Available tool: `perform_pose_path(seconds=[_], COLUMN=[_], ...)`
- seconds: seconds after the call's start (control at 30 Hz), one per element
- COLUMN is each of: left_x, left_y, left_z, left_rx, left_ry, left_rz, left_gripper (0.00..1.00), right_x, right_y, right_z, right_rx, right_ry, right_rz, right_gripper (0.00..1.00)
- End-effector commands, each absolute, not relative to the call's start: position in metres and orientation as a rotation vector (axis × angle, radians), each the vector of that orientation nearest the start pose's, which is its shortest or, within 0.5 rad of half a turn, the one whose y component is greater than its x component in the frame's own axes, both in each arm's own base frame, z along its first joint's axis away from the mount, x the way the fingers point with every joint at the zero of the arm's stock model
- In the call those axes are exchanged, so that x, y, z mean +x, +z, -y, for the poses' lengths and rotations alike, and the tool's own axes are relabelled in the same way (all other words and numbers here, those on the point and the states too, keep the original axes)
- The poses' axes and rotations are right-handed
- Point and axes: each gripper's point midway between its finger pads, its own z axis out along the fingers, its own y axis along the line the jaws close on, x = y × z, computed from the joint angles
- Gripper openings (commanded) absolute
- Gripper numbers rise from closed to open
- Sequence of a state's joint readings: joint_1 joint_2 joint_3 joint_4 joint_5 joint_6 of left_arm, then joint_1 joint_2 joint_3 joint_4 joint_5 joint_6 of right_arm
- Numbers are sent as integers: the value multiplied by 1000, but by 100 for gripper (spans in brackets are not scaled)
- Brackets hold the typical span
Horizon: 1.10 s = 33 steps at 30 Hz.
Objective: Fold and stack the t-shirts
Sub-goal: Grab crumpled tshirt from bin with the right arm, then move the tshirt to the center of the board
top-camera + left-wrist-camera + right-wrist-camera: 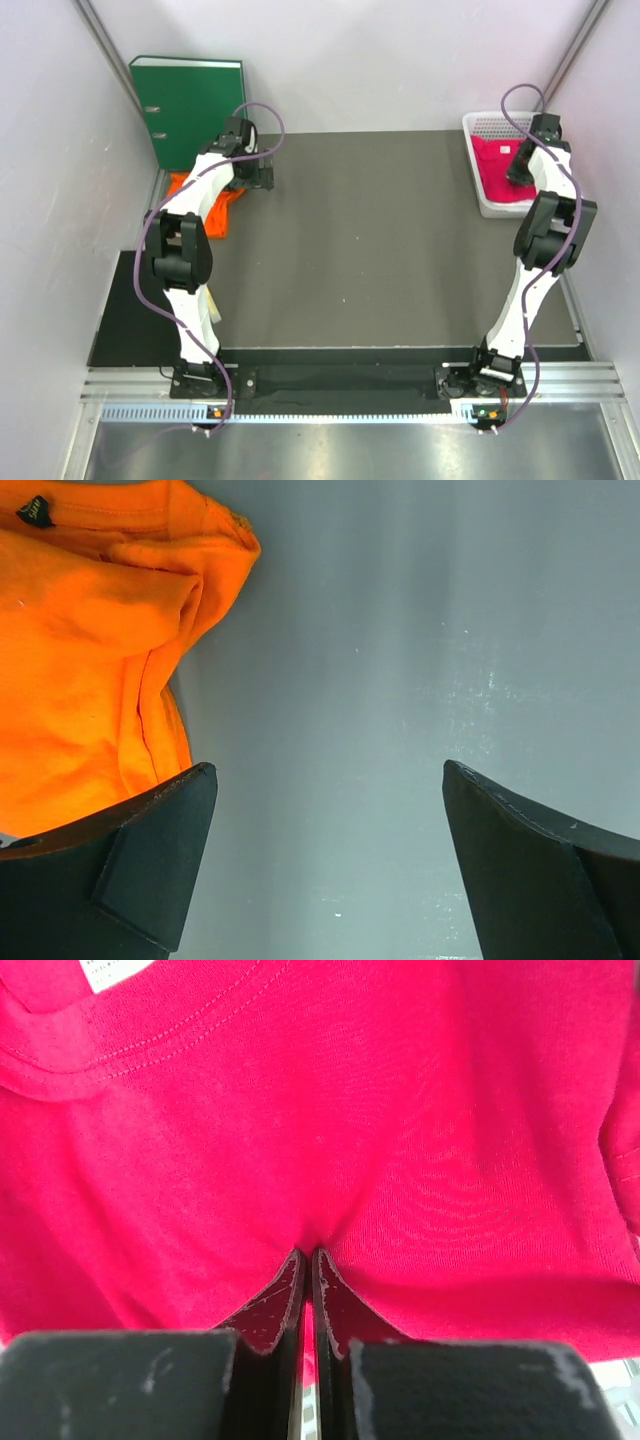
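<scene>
A bright orange t-shirt (222, 215) lies crumpled at the table's far left, partly hidden under my left arm. In the left wrist view the orange t-shirt (90, 650) fills the upper left. My left gripper (262, 178) hovers just right of it, open (330, 770), with only bare table between its fingers. The crimson-pink t-shirt (493, 165) lies in a white basket (480, 125) at the far right. My right gripper (518, 172) reaches down into the basket. It is shut (308, 1252) on a puckered fold of the pink t-shirt (350, 1110), below its white neck label (112, 970).
A green ring binder (190, 105) stands against the back wall behind the left arm. The dark table mat (360, 250) stretches between the two arms. Grey walls close in on both sides.
</scene>
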State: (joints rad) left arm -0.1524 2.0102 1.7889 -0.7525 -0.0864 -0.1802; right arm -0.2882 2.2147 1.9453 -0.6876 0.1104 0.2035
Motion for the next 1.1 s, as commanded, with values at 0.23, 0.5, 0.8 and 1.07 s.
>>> perform_pose_path(seconds=[0.23, 0.5, 0.8, 1.07], left_x=[494, 497, 500, 499], left_y=[135, 140, 137, 136], left_z=[67, 72, 69, 66], left_rx=[-68, -74, -84, -99], left_ry=[-22, -54, -31, -14], left_rz=[-2523, -2503, -2505, -2507], left_gripper=[99, 99, 99, 99], right_x=[508, 507, 479, 427], right_y=[214, 331, 376, 365], right_z=[161, 70, -163, -241], right_rx=[625, 317, -228, -406], right_ry=[-214, -156, 173, 388], right_rz=[-2108, -1917, -1895, -1940], right_gripper=[0, 0, 0, 0])
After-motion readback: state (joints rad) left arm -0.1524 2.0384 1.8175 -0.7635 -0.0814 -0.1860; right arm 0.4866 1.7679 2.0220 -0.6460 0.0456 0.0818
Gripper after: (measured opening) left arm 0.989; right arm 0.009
